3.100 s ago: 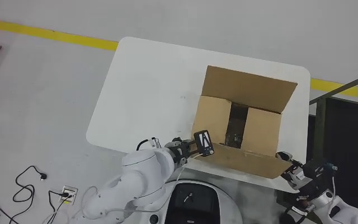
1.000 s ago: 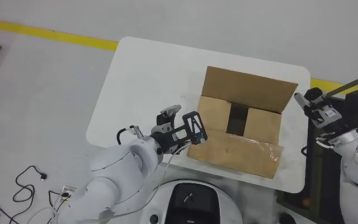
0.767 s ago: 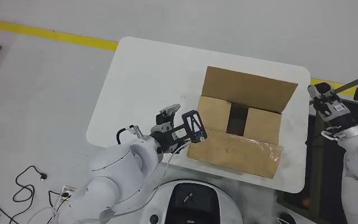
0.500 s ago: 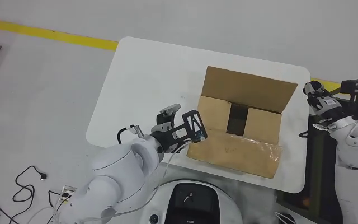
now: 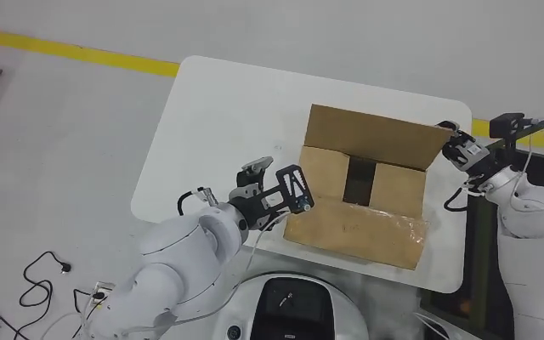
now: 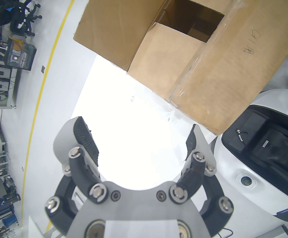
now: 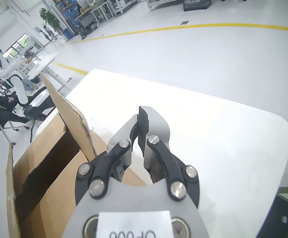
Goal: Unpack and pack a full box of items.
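Seen from above, a white worktop (image 5: 229,127) with rounded corners stands on a pale grey, glossy floor (image 5: 76,136). A yellow line (image 5: 85,53) painted on the floor runs past the worktop's far side.

A brown cardboard box (image 5: 353,231) sits on the right half of the worktop, its near edge close to the robot. The far flap stands up and leans outward. The two side flaps are folded inward, with a dark gap between them. I cannot tell what lies inside. The near flap, with clear tape on it, lies inward over the side flaps.

My left tool (image 5: 276,180) hangs above the bare worktop just beside the box's near left corner. In the left wrist view the left tool (image 6: 137,128) is spread wide, with nothing between its ribbed pads (image 6: 86,139).

My right tool (image 5: 455,146) is at the right end of the far flap. Whether it touches the flap I cannot tell. In the right wrist view the right tool (image 7: 140,117) is nearly closed and holds nothing, with the flap's torn edge beside it.

On the floor, well to the left of the robot, lie a black cable (image 5: 38,276) and a white socket strip (image 5: 102,293). Farther off, the room holds another white table (image 7: 42,62), a potted plant (image 7: 46,12) and black office chairs (image 6: 22,13).
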